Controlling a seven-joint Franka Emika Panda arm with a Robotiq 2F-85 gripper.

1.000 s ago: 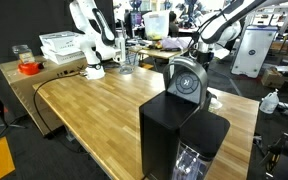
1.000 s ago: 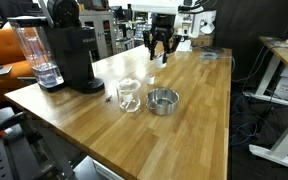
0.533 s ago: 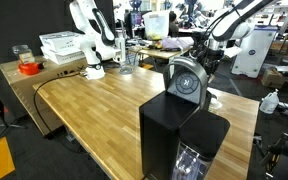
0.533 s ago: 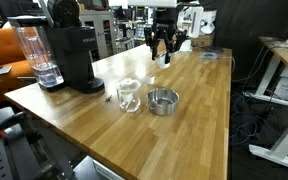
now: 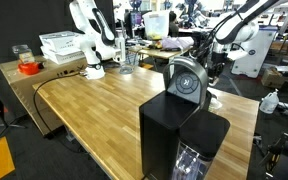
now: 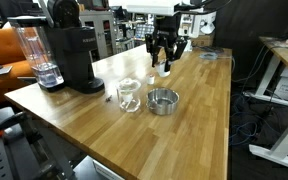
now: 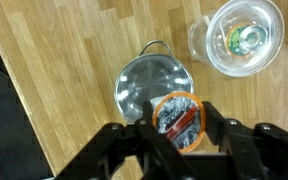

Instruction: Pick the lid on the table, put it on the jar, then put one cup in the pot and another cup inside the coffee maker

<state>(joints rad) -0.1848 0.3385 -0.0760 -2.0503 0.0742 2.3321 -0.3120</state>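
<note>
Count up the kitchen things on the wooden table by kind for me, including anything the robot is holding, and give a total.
Coffee maker: 1
Metal pot: 1
Clear glass jar: 1
Coffee cup, held between the fingers above the pot: 1
Coffee cup, on the table near the jar: 1
Total: 5

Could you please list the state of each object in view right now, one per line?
gripper: shut on the cup, raised above the table.
cup: held in the gripper, orange foil lid sealed.
other cup: on the table near the jar.
pot: upright on the table, empty.
jar: upright beside the pot, lid on, something inside.
coffee maker: standing on the table, whether its head is open is unclear.
</note>
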